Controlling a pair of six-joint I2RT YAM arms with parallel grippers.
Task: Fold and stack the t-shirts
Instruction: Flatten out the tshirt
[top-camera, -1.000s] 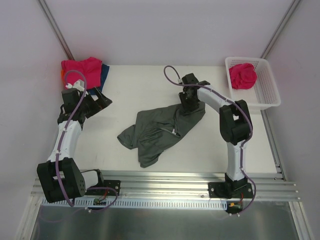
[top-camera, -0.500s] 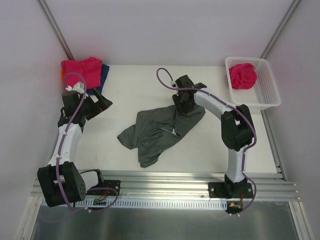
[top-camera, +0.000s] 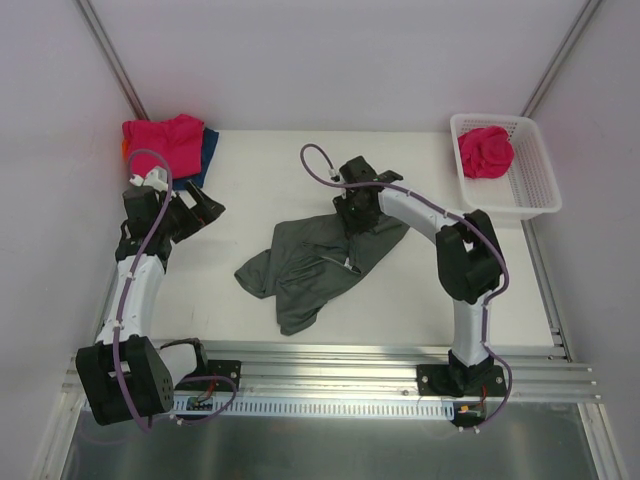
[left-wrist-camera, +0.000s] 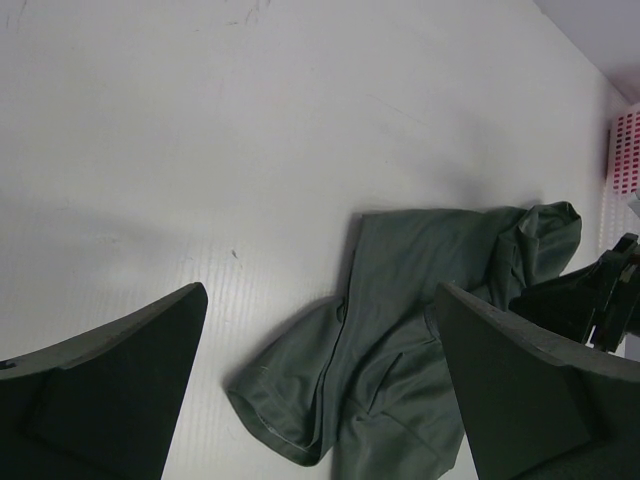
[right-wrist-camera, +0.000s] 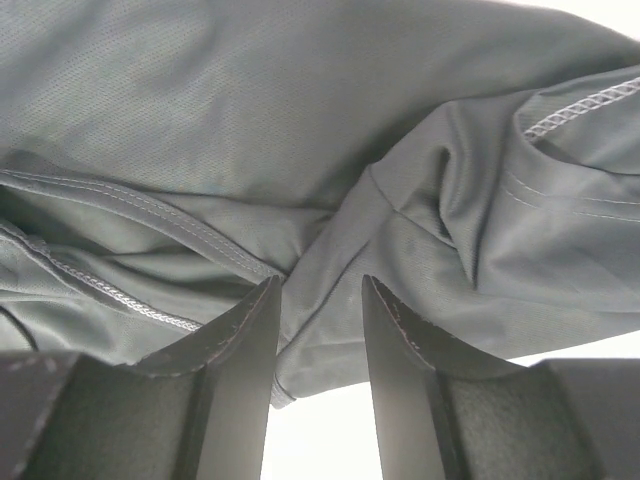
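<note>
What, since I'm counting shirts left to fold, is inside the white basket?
A crumpled pink t-shirt fills the far end of the basket; its near end shows bare lattice. Anything beneath the pink cloth is hidden.

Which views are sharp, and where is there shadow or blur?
Top external: even light, all sharp. Left wrist: left end effector dark, edges soft; faint shadow beside the grey t-shirt. Right wrist: stitching sharp, right end effector dark.
</note>
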